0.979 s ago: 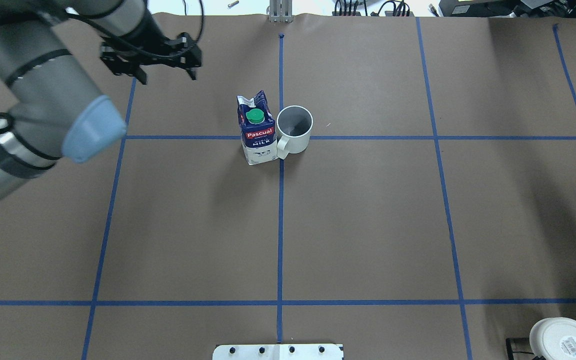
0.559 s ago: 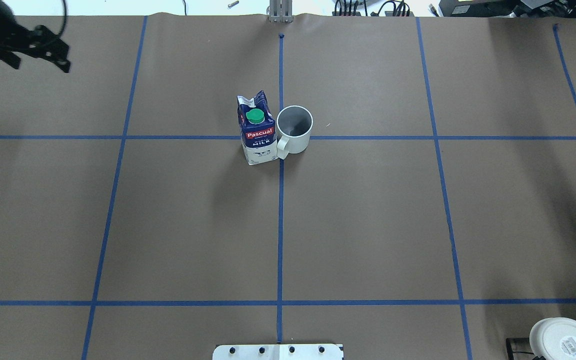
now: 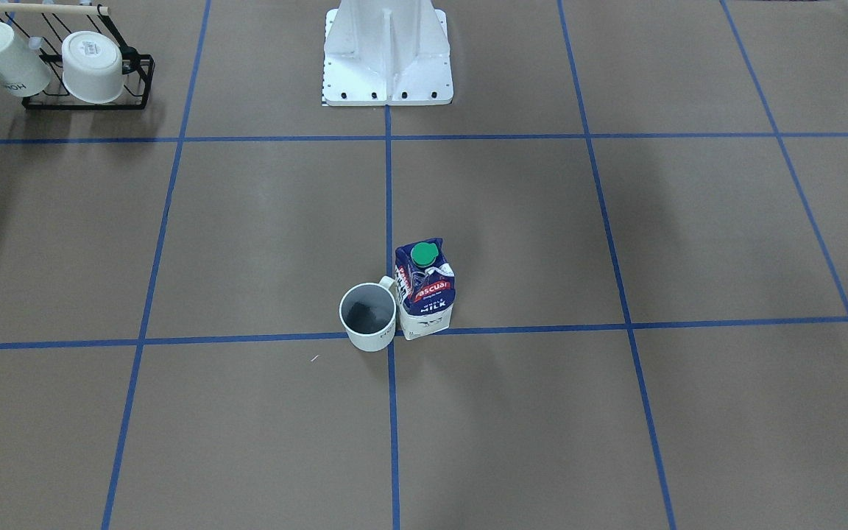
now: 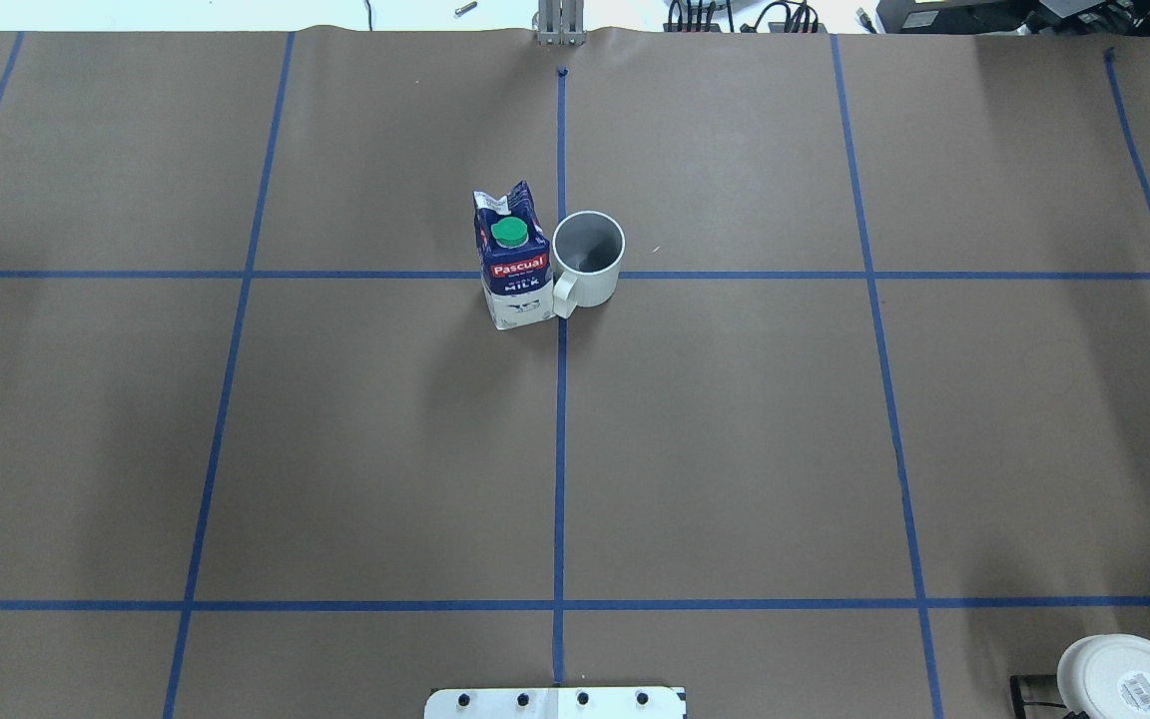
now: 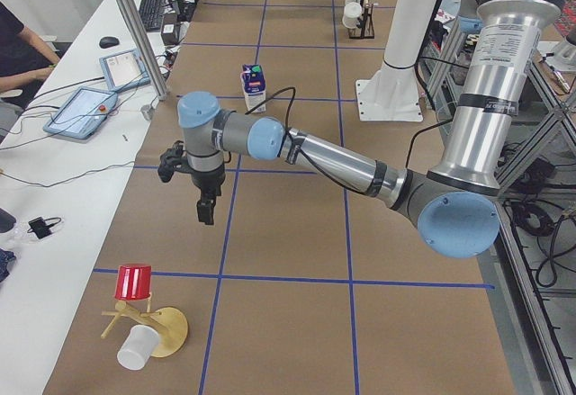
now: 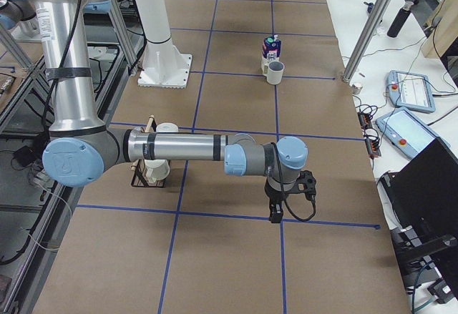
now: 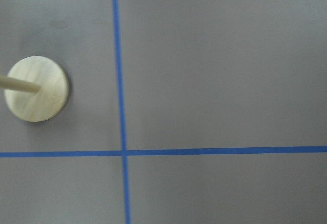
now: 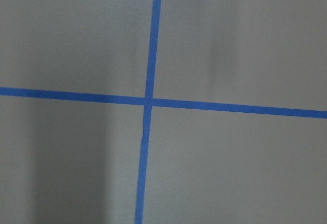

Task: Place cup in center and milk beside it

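Far off at the robot's left end of the desk (image 4: 335, 449), the left tool (image 5: 205, 210) hangs over bare brown paper near a wooden stand (image 5: 153, 323) that bears a red cup (image 5: 135, 281). It shows only in the side view, and its fingers are wide apart. In the middle stands the milk (image 4: 513, 262), upright, a small gable-top carton, dark blue above and white below, with a round green cap. It is probably light, with smooth coated card walls that would give under a hard squeeze, and tall enough to tip. The flat side walls below the gable look like the best hold. Just beside it on the right stands the cup (image 4: 588, 262), white outside and dark grey inside. It sits on the crossing of the blue tape lines (image 4: 561, 399), its handle turned toward the carton; whether the two touch I cannot tell. The cup looks stiff, glazed and slippery, and would likely chip if knocked, so pinching one wall across the rim seems safest. Both things appear to be placed as the task asks. At the robot's right end the right tool (image 6: 275, 214) points down over another tape crossing, well apart from both, and its fingers are wide apart too.
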